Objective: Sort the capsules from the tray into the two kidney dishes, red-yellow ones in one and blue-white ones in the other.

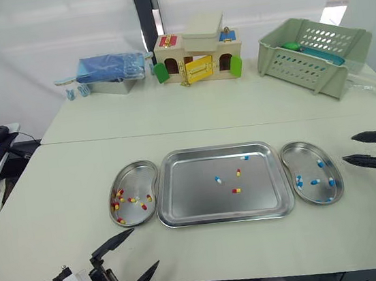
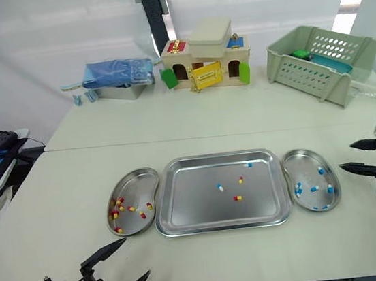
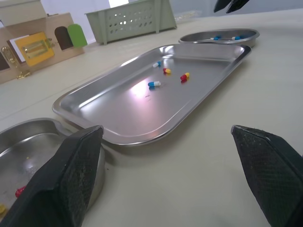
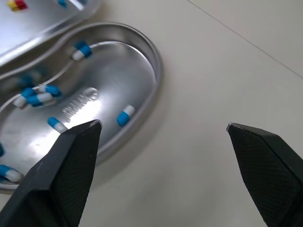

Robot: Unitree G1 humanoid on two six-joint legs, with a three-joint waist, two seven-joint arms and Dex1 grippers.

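The sorting is looking well advanced but not finished. In the left kidney dish (image 1: 137, 175), lying toward the front-left part of the tabletop (image 1: 57, 191), several red-yellow capsules (image 1: 119, 193) are resting, and I am seeing no blue-white one among them. The tray (image 1: 195, 201) is sitting just beside it, in the middle near the front edge. Four loose capsules (image 1: 218, 179) are waiting in it: two blue-white and two red-yellow, all in the tray's right half. The right kidney dish (image 1: 304, 160), touching or almost touching the tray's right side, is carrying only blue-white capsules (image 1: 299, 181). So, in my judgement, two picks for each dish are left.

The left end effector (image 1: 146, 246) is hovering low at the front edge of the tabletop, in front of the left kidney dish. Its fingers are spread wide and gripping nothing. The right end effector (image 1: 348, 148) is hanging near the right edge of the tabletop, just beside the right kidney dish. It is also released and empty, and its fingers are pointing toward that dish.
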